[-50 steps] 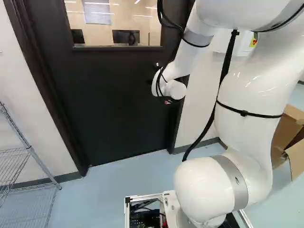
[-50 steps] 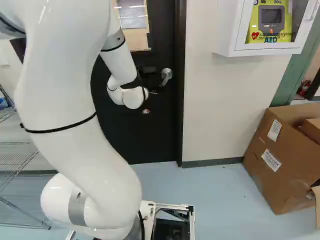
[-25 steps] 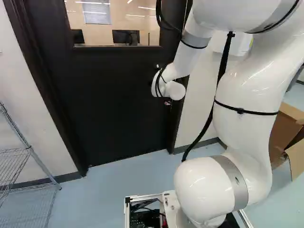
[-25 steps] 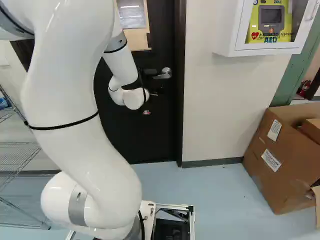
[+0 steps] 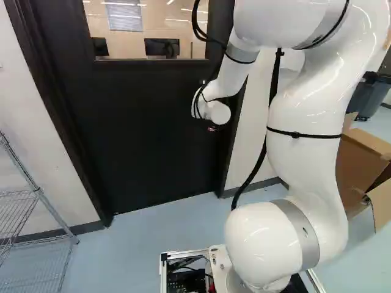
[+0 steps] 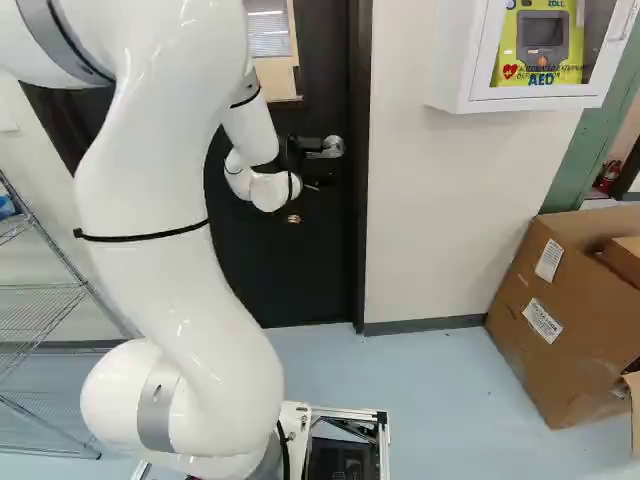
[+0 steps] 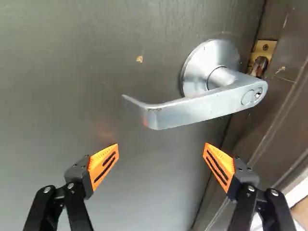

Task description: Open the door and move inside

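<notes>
Pale blue floor point(image 5: 140, 244) ran up to the doorway, with wire shelving point(image 5: 39, 193) off at the left of the left base view. Next came the door point(image 5: 146, 140), apparently closed in its frame, dark and plain below a window point(image 5: 174, 30). Near its latch side hung the arm's end effector point(image 7: 161, 145), spread wide and gripping nothing, its tips short of the lever handle point(image 7: 192, 109); presumably it was held open like that to give the lever room between the orange pads point(image 7: 103, 166). Satin silver, the lever jutted from a round rose point(image 7: 208, 55), a keyhole at its pivot and its free end curling towards the door. Farther right, in the right base view, were a white wall cabinet point(image 6: 450, 60) and a cardboard box point(image 6: 550, 310).
</notes>
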